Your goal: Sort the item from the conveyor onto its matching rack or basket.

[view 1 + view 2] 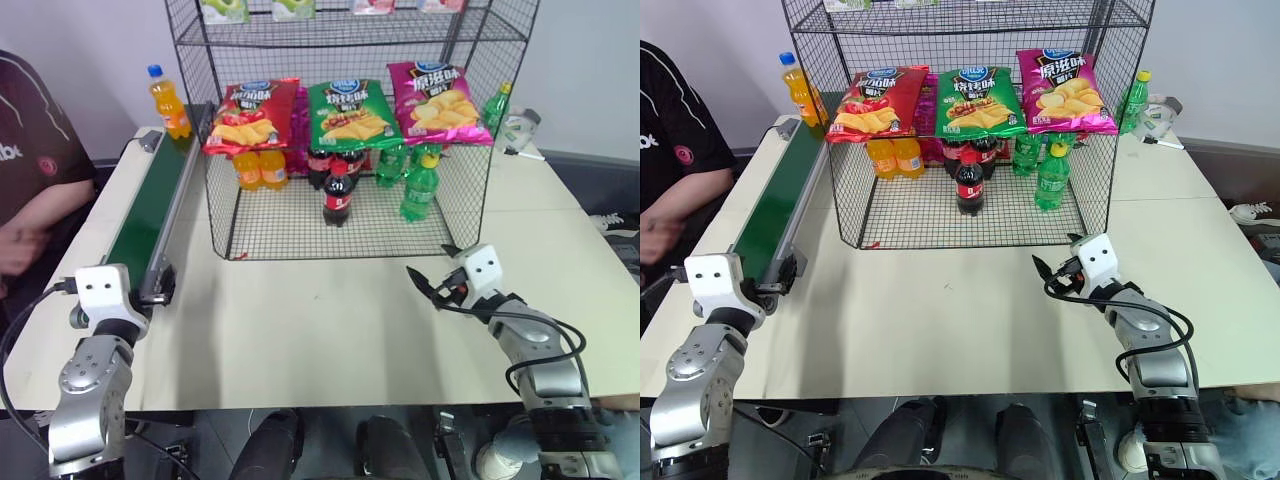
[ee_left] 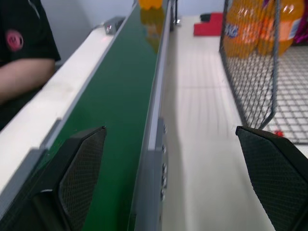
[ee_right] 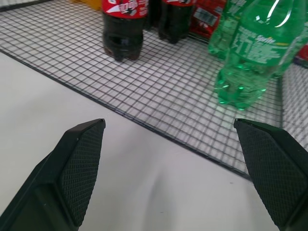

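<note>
The left gripper [image 2: 175,178] stands wide open and holds nothing, its two black fingers [image 2: 79,175] spread either side of the near end of the conveyor's [image 1: 150,215] grey rail; the green belt runs away from it along the table's [image 1: 330,330] left edge, and a person's arm [image 2: 21,79] rests just beside the belt. The right gripper [image 3: 178,173] is likewise wide open and empty, hovering over the pale table just short of the front edge of the wire rack [image 1: 350,215]; right ahead of it on the mesh floor stand a cola bottle [image 1: 338,195] with a red cap and a green bottle [image 1: 420,187]. Further back in the rack are orange soda bottles [image 1: 258,168]; three snack bags [image 1: 350,115] hang across its front. The orange soda bottle [image 1: 168,100] with the blue cap stands upright at the far end of the conveyor, well apart from both grippers.
</note>
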Motion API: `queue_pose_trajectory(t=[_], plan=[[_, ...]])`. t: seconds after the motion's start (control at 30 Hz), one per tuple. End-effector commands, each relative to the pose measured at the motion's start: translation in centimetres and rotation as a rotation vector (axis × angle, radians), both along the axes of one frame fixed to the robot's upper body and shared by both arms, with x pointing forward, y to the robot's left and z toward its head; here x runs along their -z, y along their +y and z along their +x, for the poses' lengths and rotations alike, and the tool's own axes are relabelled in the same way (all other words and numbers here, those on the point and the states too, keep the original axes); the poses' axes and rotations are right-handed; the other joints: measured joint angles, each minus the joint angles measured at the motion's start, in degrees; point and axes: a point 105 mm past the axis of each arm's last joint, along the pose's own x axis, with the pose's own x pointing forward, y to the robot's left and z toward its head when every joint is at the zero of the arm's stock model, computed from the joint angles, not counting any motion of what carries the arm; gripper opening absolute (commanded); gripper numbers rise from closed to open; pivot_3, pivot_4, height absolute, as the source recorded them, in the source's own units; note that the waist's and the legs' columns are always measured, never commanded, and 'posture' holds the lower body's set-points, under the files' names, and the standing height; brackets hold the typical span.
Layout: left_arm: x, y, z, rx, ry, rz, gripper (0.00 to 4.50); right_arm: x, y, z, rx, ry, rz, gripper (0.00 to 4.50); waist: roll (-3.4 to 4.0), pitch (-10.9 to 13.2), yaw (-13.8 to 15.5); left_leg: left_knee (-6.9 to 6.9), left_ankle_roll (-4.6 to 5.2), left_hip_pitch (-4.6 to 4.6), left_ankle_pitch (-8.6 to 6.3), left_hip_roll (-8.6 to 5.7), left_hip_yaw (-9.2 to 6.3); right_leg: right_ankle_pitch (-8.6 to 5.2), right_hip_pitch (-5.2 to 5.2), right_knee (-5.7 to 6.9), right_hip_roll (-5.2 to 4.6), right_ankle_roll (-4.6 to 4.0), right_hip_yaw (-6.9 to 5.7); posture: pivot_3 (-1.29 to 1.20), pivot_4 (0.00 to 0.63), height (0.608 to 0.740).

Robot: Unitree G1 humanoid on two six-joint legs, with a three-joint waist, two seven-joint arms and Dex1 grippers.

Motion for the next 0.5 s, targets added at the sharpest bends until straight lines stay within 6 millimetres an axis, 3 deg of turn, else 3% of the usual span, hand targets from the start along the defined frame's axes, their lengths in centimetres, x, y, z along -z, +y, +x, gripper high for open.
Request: queue_pose_trajectory(t=[0.03,0.23,0.5], plan=[[-1.1,0.4,0.1,-0.009,-0.044,0.016,4.50,-1.6,1.1,0.0,-0.061,-0.041,0.040,4.45,0.00,0.0,0.0,0.00,0.00,0.00,0.00,0.00,0.00,0.00,0.00,0.00,0.00,0.00,0.00,0.00,0.150,0.740],[-1.0,0.2,0.4,-0.001,-0.045,0.012,4.50,-1.7,1.7,-0.3,-0.093,-0.031,0.064,4.45,0.00,0.0,0.0,0.00,0.00,0.00,0.00,0.00,0.00,0.00,0.00,0.00,0.00,0.00,0.00,0.00,0.150,0.740],[-0.9,-0.6,0.7,0.056,-0.028,0.014,4.50,-3.1,4.7,-2.6,-0.289,-0.001,0.152,4.45,0.00,0.0,0.0,-0.02,0.00,0.00,0.00,0.01,-0.01,0.00,-0.01,-0.02,-0.01,0.01,0.01,0.00,0.150,0.740]])
